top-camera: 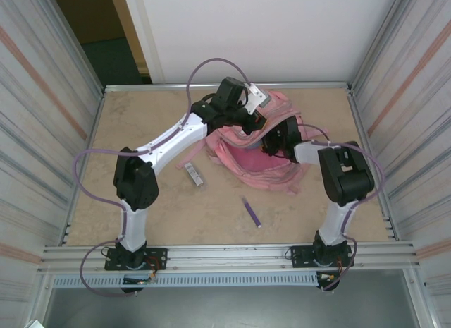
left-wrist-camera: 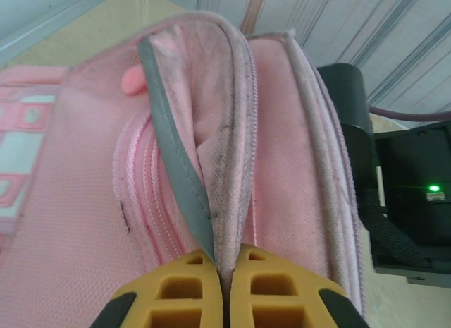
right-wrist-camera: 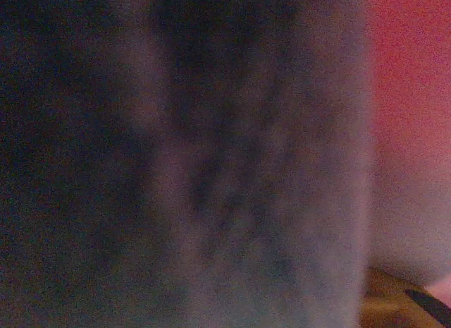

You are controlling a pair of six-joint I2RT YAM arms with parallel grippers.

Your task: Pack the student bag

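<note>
A purple pen (top-camera: 251, 212) lies near the arms. Behind it, the pink student bag (top-camera: 264, 169) sits far back on the table (top-camera: 141, 215). The left gripper (left-wrist-camera: 224, 275) pinches the bag's edge tight. The right gripper (top-camera: 276, 140) pokes inside the bag, and it is opening.

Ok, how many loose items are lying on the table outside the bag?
2: a purple pen in front of the student bag, a small grey-white object beside its left edge. Others may hide underneath.
</note>
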